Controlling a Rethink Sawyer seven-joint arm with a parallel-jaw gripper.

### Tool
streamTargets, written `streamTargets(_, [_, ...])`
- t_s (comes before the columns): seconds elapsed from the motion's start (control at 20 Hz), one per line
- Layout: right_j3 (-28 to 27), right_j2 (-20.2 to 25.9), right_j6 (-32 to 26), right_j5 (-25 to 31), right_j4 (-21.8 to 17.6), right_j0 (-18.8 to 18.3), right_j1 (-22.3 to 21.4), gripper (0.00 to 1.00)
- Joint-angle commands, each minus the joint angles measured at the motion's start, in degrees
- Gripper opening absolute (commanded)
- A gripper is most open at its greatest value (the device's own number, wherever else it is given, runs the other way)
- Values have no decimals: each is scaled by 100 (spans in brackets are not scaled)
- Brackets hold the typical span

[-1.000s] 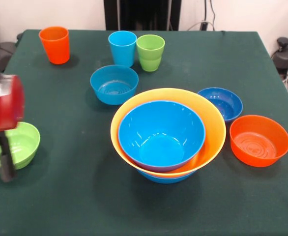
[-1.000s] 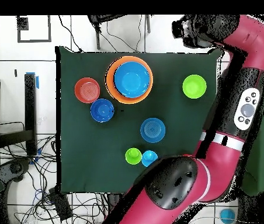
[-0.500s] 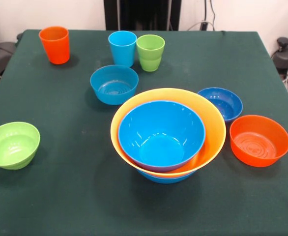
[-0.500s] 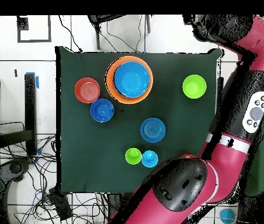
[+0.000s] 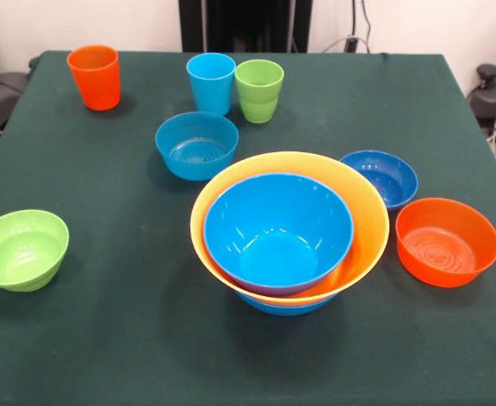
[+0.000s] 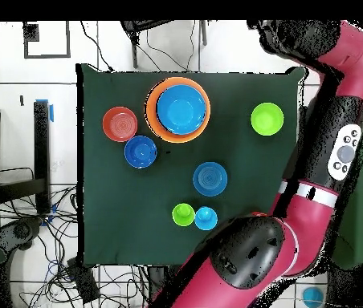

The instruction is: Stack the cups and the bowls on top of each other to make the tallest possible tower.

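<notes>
The tower (image 5: 289, 233) is a bright blue bowl inside a wide yellow-orange bowl on another blue bowl, at the table's middle; it also shows in the overhead view (image 6: 177, 109). Around it stand a medium light blue bowl (image 5: 196, 145), a dark blue bowl (image 5: 379, 178), an orange bowl (image 5: 447, 241) and a lime green bowl (image 5: 21, 249). The orange cup (image 5: 94, 76), light blue cup (image 5: 211, 82) and lime green cup (image 5: 259, 90) stand upright at the back. The gripper (image 6: 269, 32) shows only overhead, off the table past the corner near the green bowl (image 6: 267, 119), holding nothing that I can see.
The red arm (image 6: 341, 144) runs along the table's right side in the overhead view and covers the orange cup there. The dark green table cloth (image 5: 129, 338) covers the table. Cables and floor tiles lie around the table (image 6: 96, 233).
The arm's red end, which hung by the lime green bowl one second ago, has left the front view and moved off past the table's corner. The bowls and cups have not moved.
</notes>
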Motion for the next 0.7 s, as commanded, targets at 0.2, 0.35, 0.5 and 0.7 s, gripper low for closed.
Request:
streamTargets(0.2, [3032, -676, -596, -874, 341, -349, -935, 100])
streamTargets(0.35, [4003, -874, -58, -1201, 319, -473, -1473, 100])
streamTargets(0.5, [4797, -999, 306, -1441, 289, -597, -1864, 100])
streamTargets(0.7, [5270, -1090, 244, -1468, 221, -688, -2085, 100])
